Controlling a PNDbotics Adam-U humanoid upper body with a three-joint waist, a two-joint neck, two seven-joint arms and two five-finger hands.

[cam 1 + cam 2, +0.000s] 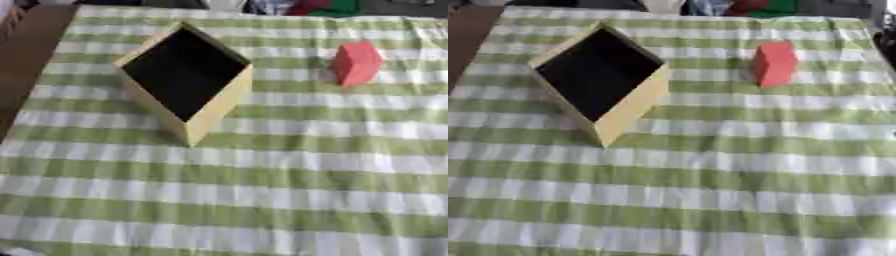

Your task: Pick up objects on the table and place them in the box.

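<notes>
Neither hand shows in either view, so whether their fingers are apart or together cannot be told, and nothing on the table is being held or touched. The box [186, 80] stands on the left half of the table [262, 190], which is covered in a green and white striped cloth; it is a pale yellow open-topped box with a dark inside, turned so that one corner points toward the robot, and as far as the dark interior lets one see, it looks empty. The red block [356, 63] stands on the cloth to the right of the box and a little farther back, well apart from it, with bare cloth between the two. Judging from this, the task sits at its opening step: the reach for the first object has not begun, or the arms are drawn back out of sight. The next move would seem to call for the right hand, since the block lies on that side, to come in over the block, close on it, lift it clear of the cloth and carry it leftward over the near wall of the box before letting go above the opening
</notes>
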